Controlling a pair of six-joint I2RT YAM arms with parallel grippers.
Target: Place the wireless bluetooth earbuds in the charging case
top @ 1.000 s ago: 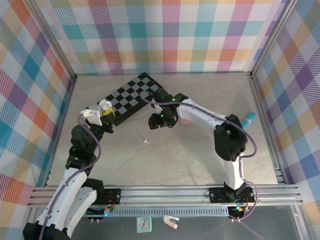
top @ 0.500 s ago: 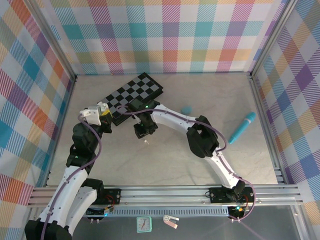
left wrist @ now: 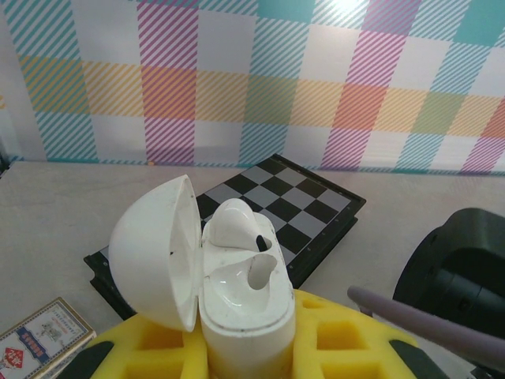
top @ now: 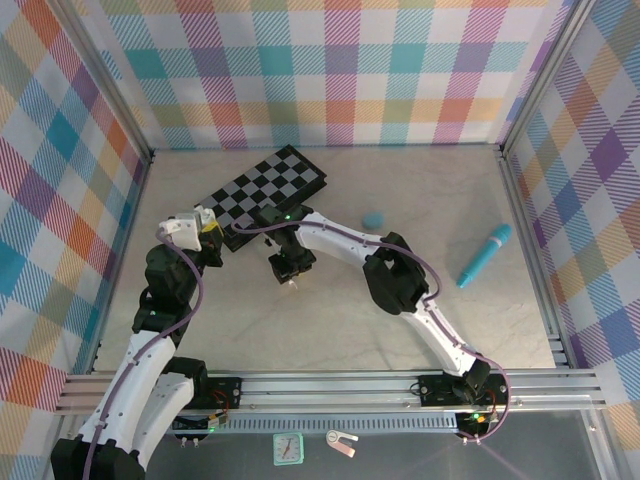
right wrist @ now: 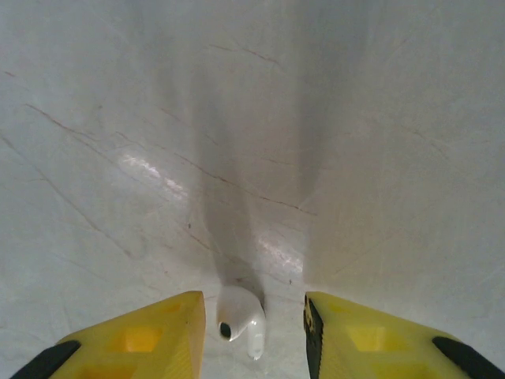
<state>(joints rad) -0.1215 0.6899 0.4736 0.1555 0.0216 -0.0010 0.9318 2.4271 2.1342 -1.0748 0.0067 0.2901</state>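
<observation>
A smooth white plastic charging case (left wrist: 241,316), its domed lid (left wrist: 154,253) hinged open, is clenched upright in the yellow left tool (top: 210,222), just beside the near-left corner of the chessboard (top: 262,195). One of its two moulded wells is filled by a glossy white earbud (left wrist: 235,223). Just in front of the chessboard, a second earbud (right wrist: 241,320), white and short-stemmed, is laid on the pale, veined worktop (right wrist: 252,118), straddled untouched by the closing right tool (right wrist: 254,316).

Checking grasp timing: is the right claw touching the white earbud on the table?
Apart. The right wrist view shows bare table between the white earbud and each finger of the right claw.
</observation>
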